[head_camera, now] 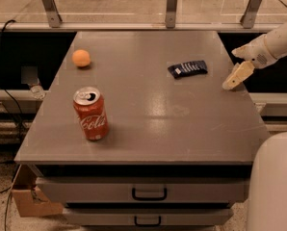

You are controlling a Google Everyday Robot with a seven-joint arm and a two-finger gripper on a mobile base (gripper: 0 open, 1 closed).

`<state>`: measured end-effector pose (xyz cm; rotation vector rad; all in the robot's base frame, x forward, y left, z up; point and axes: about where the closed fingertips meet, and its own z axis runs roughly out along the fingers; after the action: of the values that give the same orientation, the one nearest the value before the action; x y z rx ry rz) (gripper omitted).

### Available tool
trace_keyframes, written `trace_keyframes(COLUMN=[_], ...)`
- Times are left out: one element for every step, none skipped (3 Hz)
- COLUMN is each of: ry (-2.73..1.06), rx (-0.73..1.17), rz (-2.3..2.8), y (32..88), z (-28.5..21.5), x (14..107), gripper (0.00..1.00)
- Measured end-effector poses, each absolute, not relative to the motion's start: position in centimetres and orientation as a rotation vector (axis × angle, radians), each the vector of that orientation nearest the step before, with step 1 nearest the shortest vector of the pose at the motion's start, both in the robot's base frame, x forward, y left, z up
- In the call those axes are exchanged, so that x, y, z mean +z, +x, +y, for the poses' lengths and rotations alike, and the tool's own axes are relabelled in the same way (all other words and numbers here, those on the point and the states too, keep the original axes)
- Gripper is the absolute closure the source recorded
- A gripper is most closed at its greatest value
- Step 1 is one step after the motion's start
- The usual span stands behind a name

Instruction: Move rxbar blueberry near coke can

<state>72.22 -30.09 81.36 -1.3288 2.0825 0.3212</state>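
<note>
The rxbar blueberry, a flat dark navy wrapper with white lettering, lies on the grey table top toward the back right. The coke can, red with white script and a silver top, stands upright at the front left. My gripper hangs over the table's right edge, to the right of the bar and slightly nearer, apart from it. Its pale fingers point down and left, and it holds nothing that I can see.
A small orange ball sits at the back left of the table. Two drawers with handles are under the top. A metal rail with posts runs behind. A white robot part fills the lower right corner.
</note>
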Motion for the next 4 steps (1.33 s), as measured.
trace_keyframes(ry=[-1.329,-1.331,-1.367,-1.417], rx=[0.321,0.318,0.259,0.205], rz=[2.082,2.076,2.017,1.949], y=[72.2,72.3,72.4,72.4], z=[-30.1,-30.0,-29.3,-27.9], x=[81.3,81.5,83.8,86.1], gripper=[0.0,0.0,0.0,0.0])
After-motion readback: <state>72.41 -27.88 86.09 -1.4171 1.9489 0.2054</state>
